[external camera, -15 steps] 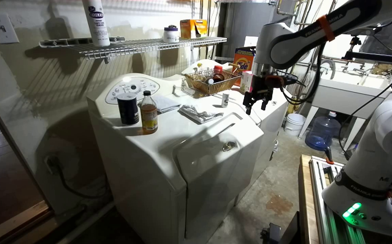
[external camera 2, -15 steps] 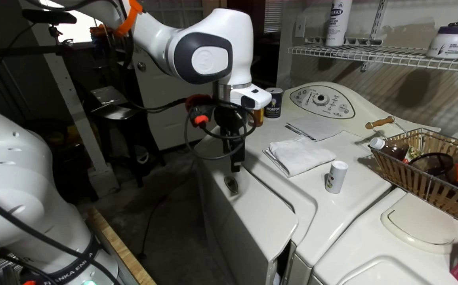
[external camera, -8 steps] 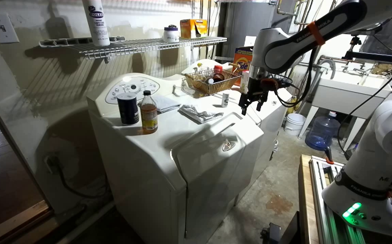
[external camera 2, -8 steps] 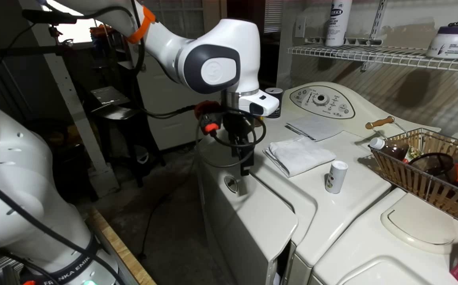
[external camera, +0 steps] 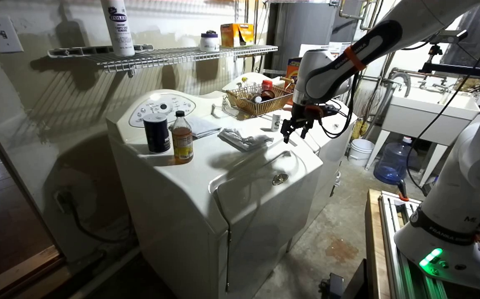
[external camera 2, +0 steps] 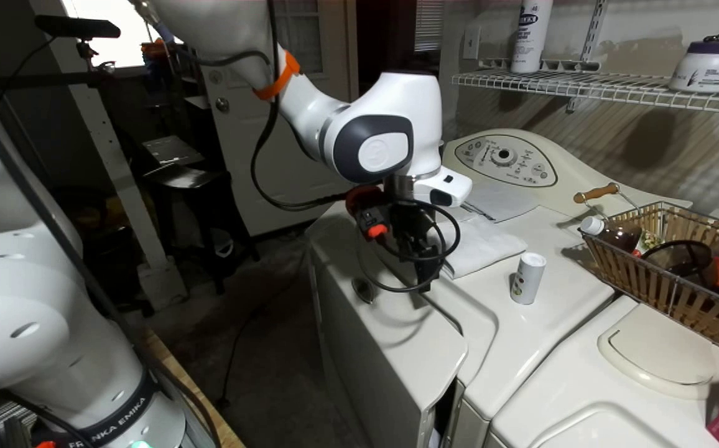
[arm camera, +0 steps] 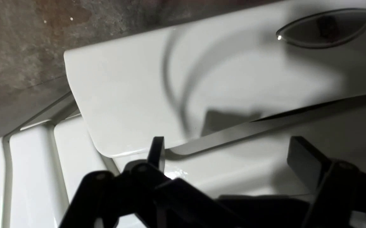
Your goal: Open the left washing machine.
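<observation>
The left washing machine [external camera: 169, 207] is a big white box with a flat top; it shows in both exterior views [external camera 2: 422, 336]. Its wide front door [arm camera: 132, 91] has an oval emblem [arm camera: 325, 28] and a long recessed slot [arm camera: 214, 141] at its top edge. A dark gap shows along the door's side in an exterior view. My gripper [arm camera: 230, 153] is open and empty, above the slot, its fingers spread along the door's top edge. It also shows in both exterior views [external camera: 295, 137] [external camera 2: 426, 285]. I cannot tell whether a fingertip touches the surface.
On the washer top are a folded cloth [external camera 2: 493, 246], a small white shaker [external camera 2: 528, 278], a dark canister [external camera: 156, 133] and an amber bottle [external camera: 182, 143]. A basket [external camera 2: 633, 280] stands on the adjoining white appliance [external camera 2: 664, 354]. A wire shelf [external camera: 190, 60] hangs above.
My gripper has moved from near the emblem, inward over the washer and along the door's top edge, and slightly lower. It stays open. The door and the other things have not moved.
</observation>
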You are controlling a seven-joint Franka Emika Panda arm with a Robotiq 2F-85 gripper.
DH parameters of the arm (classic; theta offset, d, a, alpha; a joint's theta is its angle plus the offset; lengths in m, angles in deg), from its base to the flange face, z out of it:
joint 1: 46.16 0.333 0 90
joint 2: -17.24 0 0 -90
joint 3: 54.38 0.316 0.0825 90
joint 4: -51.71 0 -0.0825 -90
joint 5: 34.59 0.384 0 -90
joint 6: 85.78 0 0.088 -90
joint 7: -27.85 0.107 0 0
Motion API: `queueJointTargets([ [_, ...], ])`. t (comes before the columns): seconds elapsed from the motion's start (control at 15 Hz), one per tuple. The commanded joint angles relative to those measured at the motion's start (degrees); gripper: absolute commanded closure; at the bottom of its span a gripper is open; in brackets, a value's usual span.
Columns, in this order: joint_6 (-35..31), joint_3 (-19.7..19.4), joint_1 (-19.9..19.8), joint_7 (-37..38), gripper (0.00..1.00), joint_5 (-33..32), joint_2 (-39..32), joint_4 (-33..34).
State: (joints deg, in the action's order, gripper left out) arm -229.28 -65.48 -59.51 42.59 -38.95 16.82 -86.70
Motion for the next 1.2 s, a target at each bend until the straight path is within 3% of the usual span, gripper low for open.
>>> queueJointTargets([
  [0.0,-3.6,-1.2,-0.2,-5.0,0.0,3.3,-5.7,3.4],
  [0.4,-6.9,-1.0,-1.0,-12.5,0.0,9.0,-11.5,5.2],
  [0.67,-9.3,-1.0,-1.7,-15.0,0.0,9.4,-13.9,6.0],
  [1.13,-7.3,-0.7,-2.5,-17.2,0.0,9.4,-15.2,6.4],
])
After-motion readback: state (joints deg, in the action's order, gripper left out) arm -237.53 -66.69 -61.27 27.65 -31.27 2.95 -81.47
